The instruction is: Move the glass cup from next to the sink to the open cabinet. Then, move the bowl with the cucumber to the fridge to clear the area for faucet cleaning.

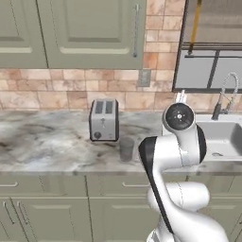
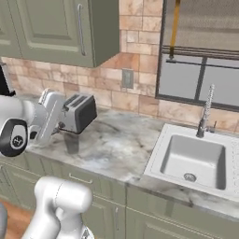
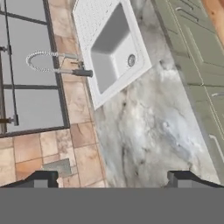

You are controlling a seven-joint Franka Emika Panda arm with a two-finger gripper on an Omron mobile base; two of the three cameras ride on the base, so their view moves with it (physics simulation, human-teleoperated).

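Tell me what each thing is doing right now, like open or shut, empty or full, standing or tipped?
glass cup: upright on the counter, in front of the toaster, not held.
toaster: upright, slots look empty.
sink: basin empty.
faucet: no water seen running.
upper cabinet: doors shut.
tool: open, holding nothing.

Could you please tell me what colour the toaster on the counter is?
The toaster is silver-grey with dark slots on top, clearest in the left base view.
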